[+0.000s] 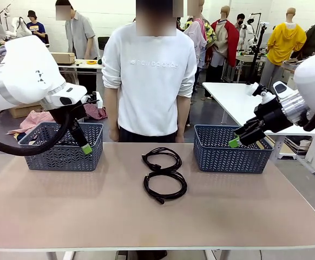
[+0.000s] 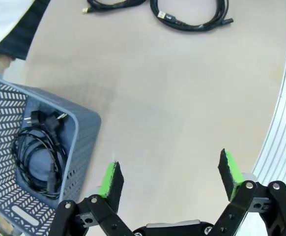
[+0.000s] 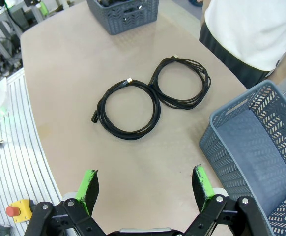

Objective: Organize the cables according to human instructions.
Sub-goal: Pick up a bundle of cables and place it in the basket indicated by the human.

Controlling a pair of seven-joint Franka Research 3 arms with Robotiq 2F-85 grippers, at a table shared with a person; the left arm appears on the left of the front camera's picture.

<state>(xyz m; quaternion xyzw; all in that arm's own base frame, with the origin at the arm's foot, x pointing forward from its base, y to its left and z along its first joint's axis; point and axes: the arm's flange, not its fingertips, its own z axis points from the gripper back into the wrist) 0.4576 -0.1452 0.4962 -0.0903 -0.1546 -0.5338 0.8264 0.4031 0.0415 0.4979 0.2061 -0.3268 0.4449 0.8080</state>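
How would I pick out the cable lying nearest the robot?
Find the middle of the table, in front of the person. Two black coils lie there; it is the coil on the robot's side, with the other coil between it and the person.

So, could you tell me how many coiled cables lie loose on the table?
2, both at the table's middle: the far cable, near the person, and the near cable. The left basket holds more, uncountable.

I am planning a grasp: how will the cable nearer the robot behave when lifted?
Probably floppy: the near cable lies in loose loops, so it may uncoil and dangle. Likely light, being thin. It seems to touch the far cable, which might drag along.
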